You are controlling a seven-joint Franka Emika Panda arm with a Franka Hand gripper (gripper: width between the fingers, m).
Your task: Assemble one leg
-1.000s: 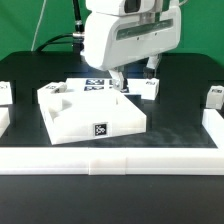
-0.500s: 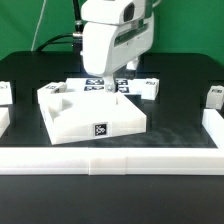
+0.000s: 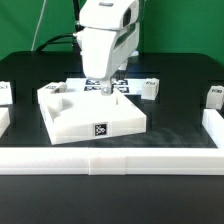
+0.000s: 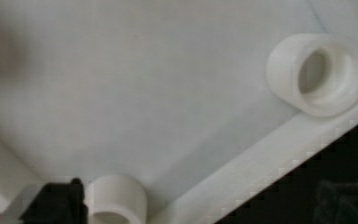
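1. The gripper (image 3: 106, 86) hangs low over the back edge of the top (image 3: 75, 122). Its jaws are spread wide and nothing is between them.
2. The nearest leg (image 3: 150, 88) lies near the gripper, toward the exterior view's right, just beside the top's back corner and untouched.
3. Its long axis I cannot tell, as it is too small.
4. The wrist view shows under the gripper the top, one corner hole (image 4: 318, 72) and another round white part, no leg.
5. In my judgement, the arm must first travel sideways toward that leg.

White glossy arm (image 3: 108, 40), boxy rounded housing, small gripper (image 3: 110, 85) underneath; thin black cable (image 3: 58, 41) behind.
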